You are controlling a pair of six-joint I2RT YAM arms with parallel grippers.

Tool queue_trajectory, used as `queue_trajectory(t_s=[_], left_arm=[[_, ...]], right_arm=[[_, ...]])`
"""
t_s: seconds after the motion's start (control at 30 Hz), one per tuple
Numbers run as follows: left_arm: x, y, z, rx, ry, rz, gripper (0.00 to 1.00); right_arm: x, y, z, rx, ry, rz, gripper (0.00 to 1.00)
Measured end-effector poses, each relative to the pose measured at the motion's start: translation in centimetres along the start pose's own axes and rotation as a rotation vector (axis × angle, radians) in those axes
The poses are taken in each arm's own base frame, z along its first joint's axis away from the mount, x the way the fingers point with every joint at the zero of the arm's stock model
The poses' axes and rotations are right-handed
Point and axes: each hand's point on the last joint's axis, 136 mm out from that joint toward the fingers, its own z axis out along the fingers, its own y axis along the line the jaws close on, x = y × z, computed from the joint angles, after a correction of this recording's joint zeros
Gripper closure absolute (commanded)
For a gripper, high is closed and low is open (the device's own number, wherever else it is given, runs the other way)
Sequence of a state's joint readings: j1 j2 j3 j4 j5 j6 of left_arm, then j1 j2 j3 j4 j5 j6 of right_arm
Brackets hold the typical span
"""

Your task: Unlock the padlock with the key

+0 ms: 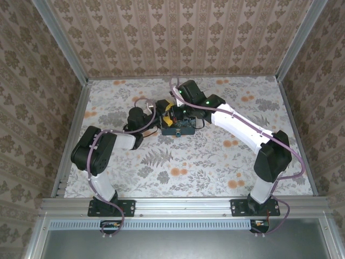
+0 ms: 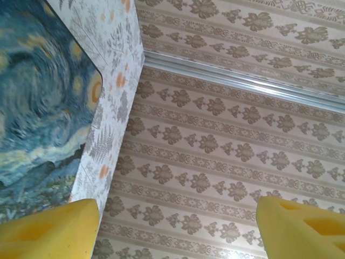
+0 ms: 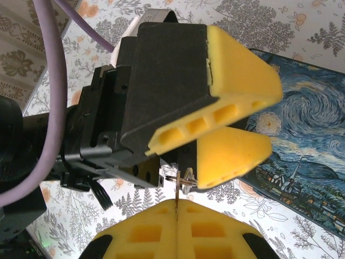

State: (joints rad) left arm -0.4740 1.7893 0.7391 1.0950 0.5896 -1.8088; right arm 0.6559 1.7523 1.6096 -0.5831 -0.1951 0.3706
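top external view: on the floral desk (image 1: 215, 162), both my arms meet over the starry-night box (image 1: 186, 128). left gripper (image 2: 178, 229) gapes wide beside it; right gripper (image 3: 177, 213) pinches the key (image 3: 176, 195); padlock (image 1: 177, 134) sits at the box's near edge.

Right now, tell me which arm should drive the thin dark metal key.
Right, I'd say. The right gripper pinches the thin dark metal key; the left gripper has its yellow fingers wide apart with nothing between them.
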Motion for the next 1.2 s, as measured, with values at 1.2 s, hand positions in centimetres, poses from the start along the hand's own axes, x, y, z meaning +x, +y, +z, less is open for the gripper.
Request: queue_trajectory(t_s=[1.2], left_arm=[[0.4,-1.4,0.0,0.075,-0.013,-0.012,0.39]], right_arm=[[1.0,-3.7,2.1,0.051,0.015,0.072,1.00]])
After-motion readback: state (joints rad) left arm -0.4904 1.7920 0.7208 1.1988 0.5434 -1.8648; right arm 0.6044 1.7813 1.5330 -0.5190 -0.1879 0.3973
